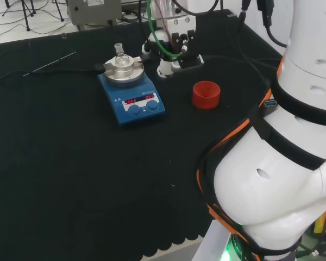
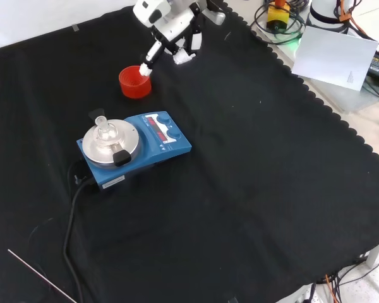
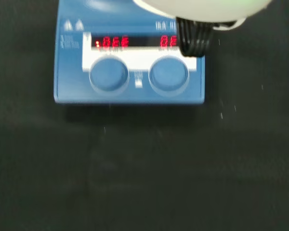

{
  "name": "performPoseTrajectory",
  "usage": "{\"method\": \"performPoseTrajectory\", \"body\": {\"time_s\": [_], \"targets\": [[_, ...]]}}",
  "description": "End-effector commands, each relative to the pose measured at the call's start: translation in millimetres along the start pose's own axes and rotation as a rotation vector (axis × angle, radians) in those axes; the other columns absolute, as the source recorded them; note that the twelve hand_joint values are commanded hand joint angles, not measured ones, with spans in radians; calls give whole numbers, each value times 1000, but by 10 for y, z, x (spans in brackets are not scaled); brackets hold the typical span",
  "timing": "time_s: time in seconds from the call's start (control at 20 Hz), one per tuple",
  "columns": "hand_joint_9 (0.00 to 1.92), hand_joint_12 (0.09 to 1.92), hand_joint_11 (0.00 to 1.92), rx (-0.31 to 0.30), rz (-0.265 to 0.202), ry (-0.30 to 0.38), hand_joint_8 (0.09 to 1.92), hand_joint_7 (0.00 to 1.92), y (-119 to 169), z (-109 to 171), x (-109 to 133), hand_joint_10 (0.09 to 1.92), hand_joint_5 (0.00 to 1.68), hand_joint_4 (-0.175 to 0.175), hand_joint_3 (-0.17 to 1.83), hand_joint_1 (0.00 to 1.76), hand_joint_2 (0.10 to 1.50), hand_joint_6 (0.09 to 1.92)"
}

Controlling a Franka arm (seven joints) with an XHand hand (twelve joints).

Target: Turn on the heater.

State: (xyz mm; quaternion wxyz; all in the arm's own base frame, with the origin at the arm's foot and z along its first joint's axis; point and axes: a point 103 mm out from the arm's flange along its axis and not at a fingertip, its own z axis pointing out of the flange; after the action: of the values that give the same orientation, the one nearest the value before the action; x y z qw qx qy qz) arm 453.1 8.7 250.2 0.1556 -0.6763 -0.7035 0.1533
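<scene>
Blue heater (displays lit), hand apart

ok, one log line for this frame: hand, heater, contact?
hand: raised beyond red cup, off heater | heater: displays lit, flask on plate | contact: none

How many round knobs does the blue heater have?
2. Both sit on the front panel of the blue heater, side by side under the red displays: one knob and the other knob. Others may be hidden.
</scene>
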Motion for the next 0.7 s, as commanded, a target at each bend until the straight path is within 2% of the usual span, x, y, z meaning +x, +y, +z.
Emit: {"method": "performPoseTrajectory", "body": {"time_s": [0.05, 0.4, 0.7], "targets": [[1912, 1516, 1807, 150, 11, -75, 1920, 1780, 8, 144, 109, 1695, 236, -28, 1114, 1475, 625, 87], [1913, 1515, 1805, 242, 7, -101, 1920, 1781, 73, 258, 227, 1697, 212, -21, 1129, 1477, 617, 87], [1913, 1515, 1802, 284, 1, -125, 1920, 1781, 112, 407, 300, 1699, 207, -18, 1140, 1478, 613, 87]]}}
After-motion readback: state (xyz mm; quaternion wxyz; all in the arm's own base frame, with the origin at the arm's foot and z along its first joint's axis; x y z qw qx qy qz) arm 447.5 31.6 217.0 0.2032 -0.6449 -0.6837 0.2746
